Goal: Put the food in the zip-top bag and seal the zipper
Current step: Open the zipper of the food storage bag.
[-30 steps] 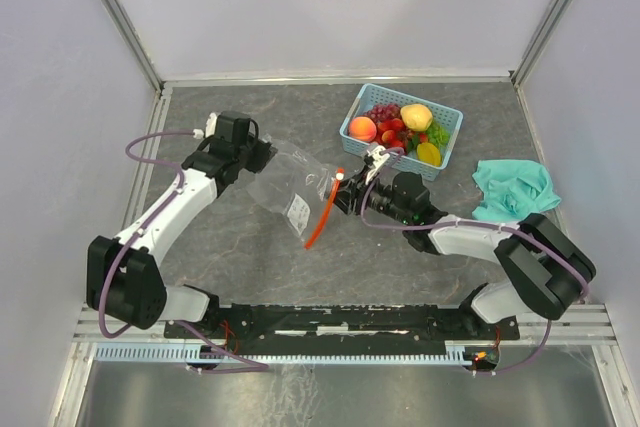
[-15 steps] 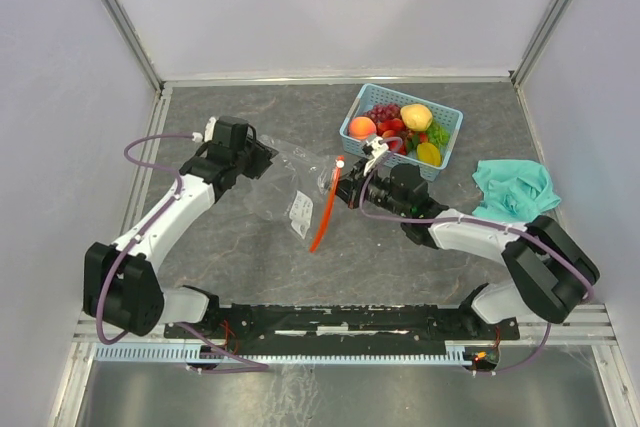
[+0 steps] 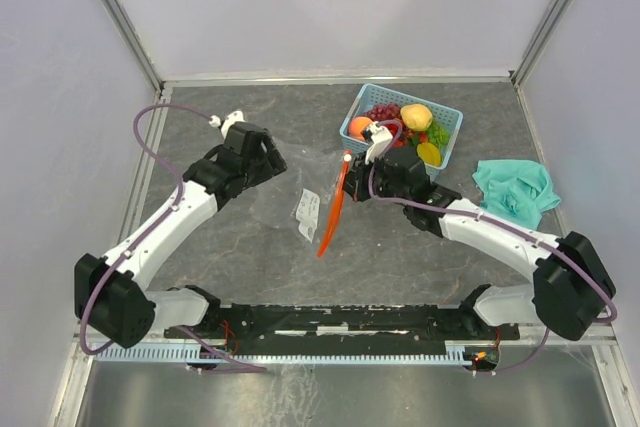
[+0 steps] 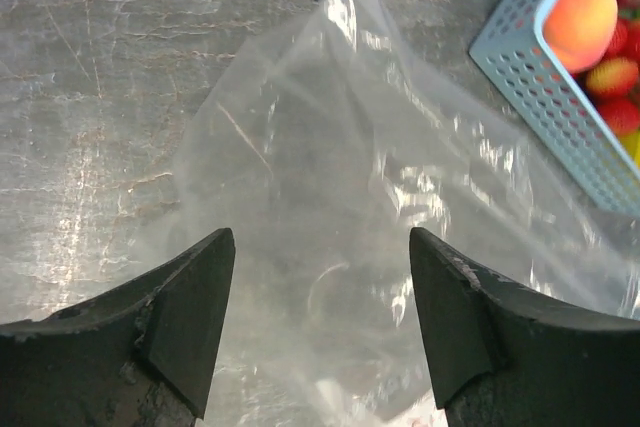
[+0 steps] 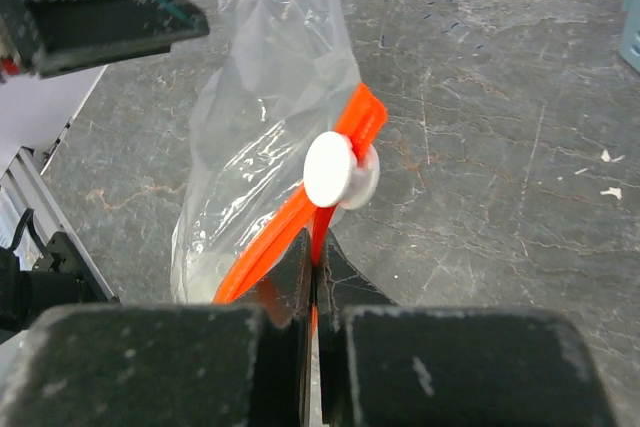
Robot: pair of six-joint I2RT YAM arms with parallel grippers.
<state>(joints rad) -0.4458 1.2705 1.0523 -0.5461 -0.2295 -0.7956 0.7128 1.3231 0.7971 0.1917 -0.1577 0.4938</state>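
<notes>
The zip-top bag [image 3: 300,192] hangs crinkled and clear above the table, its white label [image 3: 307,215] facing up. The orange zipper [image 3: 335,209] runs along its right side. My right gripper [image 3: 352,172] is shut on the zipper's far end, just below the white slider [image 5: 335,172]; the orange strip [image 5: 285,242] is pinched between its fingers. My left gripper [image 3: 265,159] hangs open over the bag's left end [image 4: 340,197], holding nothing. The food sits in the light-blue basket [image 3: 415,98]: peach [image 3: 360,128], lemon [image 3: 416,116], grapes [image 3: 380,112].
A teal cloth [image 3: 515,187] lies crumpled at the right. The basket's corner [image 4: 560,97] with the peach [image 4: 582,7] shows just right of the bag in the left wrist view. Walls close in the back and both sides.
My left gripper let go of the bag, opened and drew back a little. My right gripper shut on the zipper and carried its end toward the basket.
</notes>
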